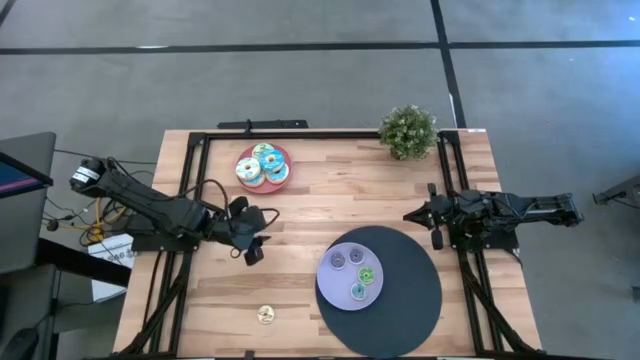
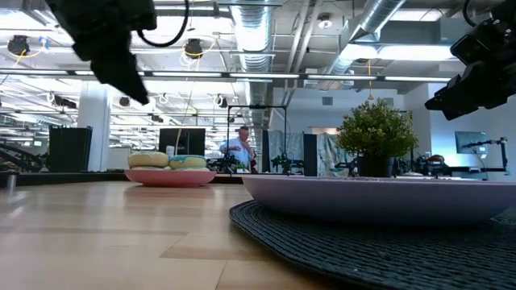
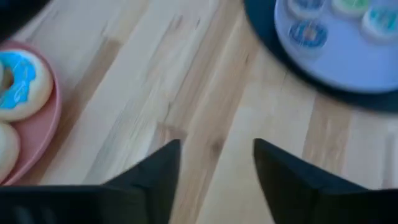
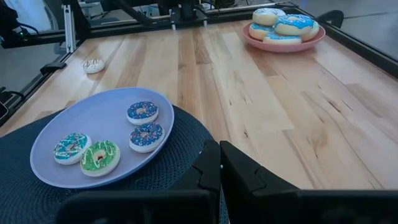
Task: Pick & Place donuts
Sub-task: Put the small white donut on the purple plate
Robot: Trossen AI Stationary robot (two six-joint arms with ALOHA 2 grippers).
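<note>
A pink plate (image 1: 263,166) at the table's far side holds larger donuts (image 4: 283,25) iced light blue and cream. Several tiny sprinkled donuts (image 4: 142,112) lie on a lavender plate (image 1: 335,290), which rests on a dark round mat (image 1: 410,300). One small pale donut (image 1: 265,316) lies alone on the wood near the front edge. My left gripper (image 3: 216,149) hangs open above bare wood between the two plates, with nothing between its fingers. My right gripper (image 4: 219,155) waits shut at the right side, by the mat's far edge.
A potted plant (image 1: 408,130) stands at the far right corner. Black frame rails (image 1: 190,180) run along the table's left, right and far sides. Bare wood (image 1: 300,220) lies between the pink plate and the mat.
</note>
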